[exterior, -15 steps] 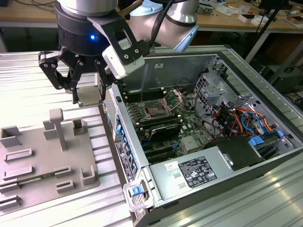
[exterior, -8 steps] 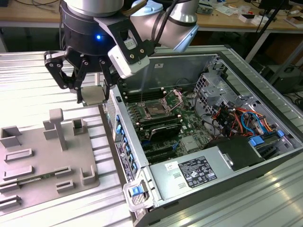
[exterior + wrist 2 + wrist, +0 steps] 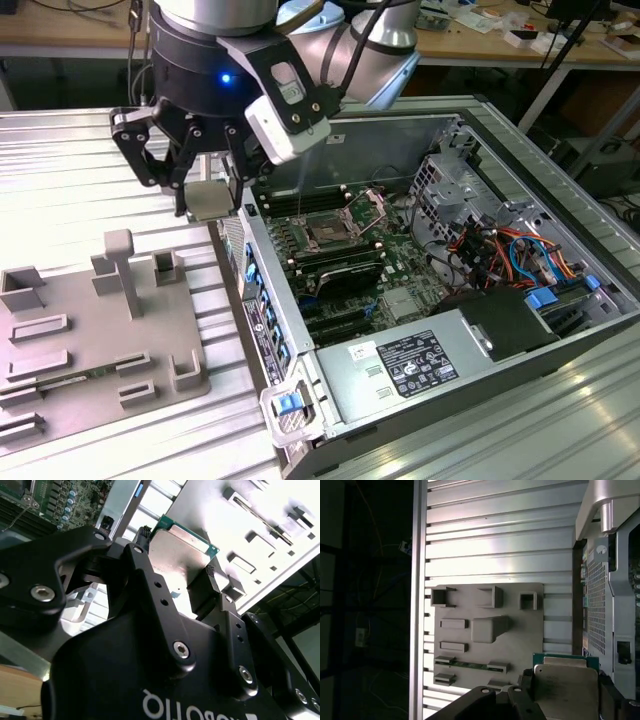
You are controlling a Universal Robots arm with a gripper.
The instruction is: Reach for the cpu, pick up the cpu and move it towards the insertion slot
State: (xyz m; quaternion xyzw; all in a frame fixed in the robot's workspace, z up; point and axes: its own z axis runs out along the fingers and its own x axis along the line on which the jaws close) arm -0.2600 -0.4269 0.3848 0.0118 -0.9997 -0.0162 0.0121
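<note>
My gripper (image 3: 207,200) hangs above the ribbed table, just off the open computer case's wall on the exterior view's left, and is shut on the cpu (image 3: 207,199). The cpu is a flat square chip with a pale metal top and a green rim, clamped between the black fingers (image 3: 142,555) in the second wrist view, where its top (image 3: 181,550) faces the camera; the first wrist view shows the cpu (image 3: 566,685) too. The insertion slot (image 3: 330,235), a dark square socket with a brownish centre and a raised silver bracket, lies on the green board inside the case.
A grey fixture plate (image 3: 90,320) with raised holders lies on the table below and to the exterior view's left of the gripper; the first wrist view shows that plate (image 3: 530,630) as well. The case wall (image 3: 262,320), long black memory slots (image 3: 300,200) and a drive cage with cables (image 3: 480,230) surround the socket.
</note>
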